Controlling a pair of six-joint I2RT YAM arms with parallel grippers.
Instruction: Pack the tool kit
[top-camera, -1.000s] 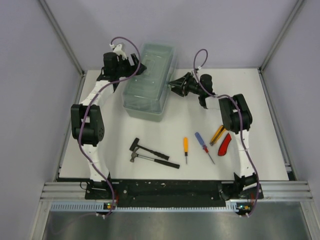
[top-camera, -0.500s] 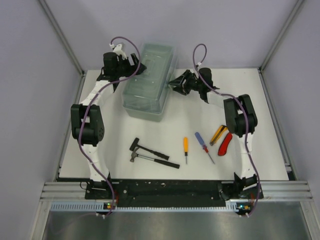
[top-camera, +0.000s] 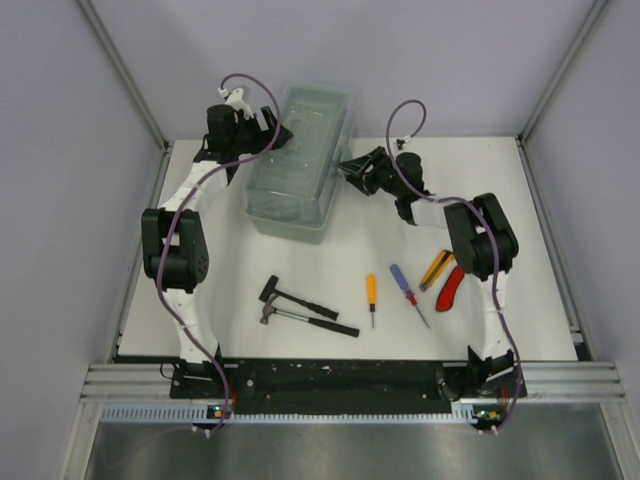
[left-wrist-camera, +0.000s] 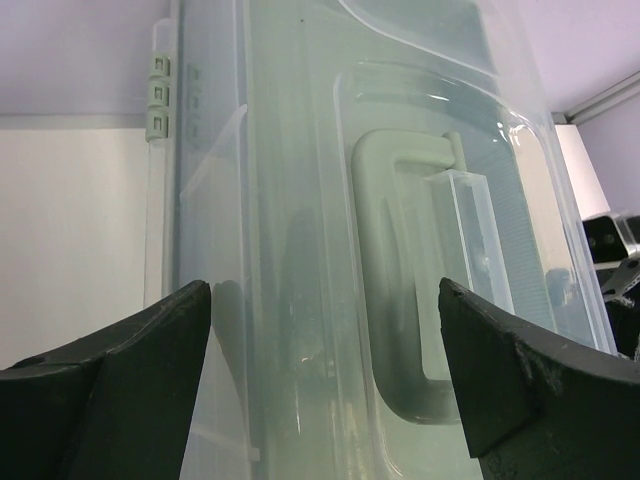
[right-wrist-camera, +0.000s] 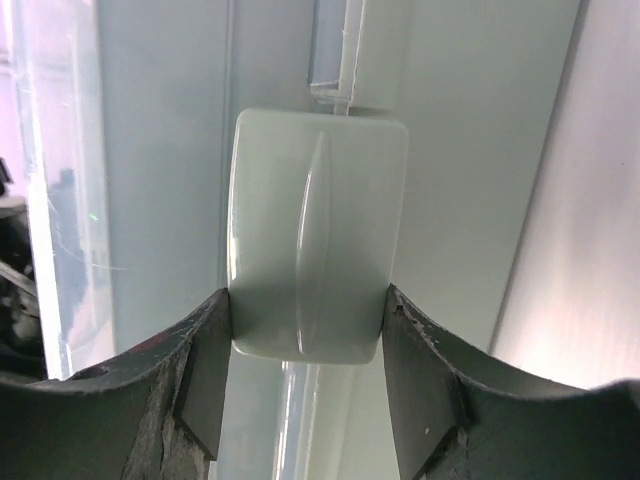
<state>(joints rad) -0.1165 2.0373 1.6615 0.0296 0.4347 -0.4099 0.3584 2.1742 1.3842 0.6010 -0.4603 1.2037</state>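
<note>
Toolbox (top-camera: 300, 165) sits at the far middle of the white table (top-camera: 540, 300), a little left of centre, long axis running near to far; grey-green body under a translucent lid (left-wrist-camera: 300, 200); lid down; top handle (left-wrist-camera: 400, 300) lies flat in its recess; grey-green hinge knuckles (left-wrist-camera: 158, 95) show along the lid's far-left edge in the left wrist view.

Left gripper (left-wrist-camera: 325, 300) is at the toolbox's left far corner, above the lid; fingers wide apart, one over the lid's left edge, the other beyond the handle; contact with the lid cannot be told.

Right gripper (right-wrist-camera: 307, 300) is at the toolbox's right side, on the front latch (right-wrist-camera: 315, 230); both fingers pressed against the latch's two sides, clamped on it; latch is swung out from the wall.

Loose tools lie in a row on the near half of the table, well apart from the toolbox: two small hammers (top-camera: 300, 308) touching, left of centre; orange-handled screwdriver (top-camera: 371, 292); blue-and-red-handled screwdriver (top-camera: 403, 285) just beside it; yellow cutters (top-camera: 436, 268) and red cutters (top-camera: 450, 288) side by side under the right arm's elbow.
</note>
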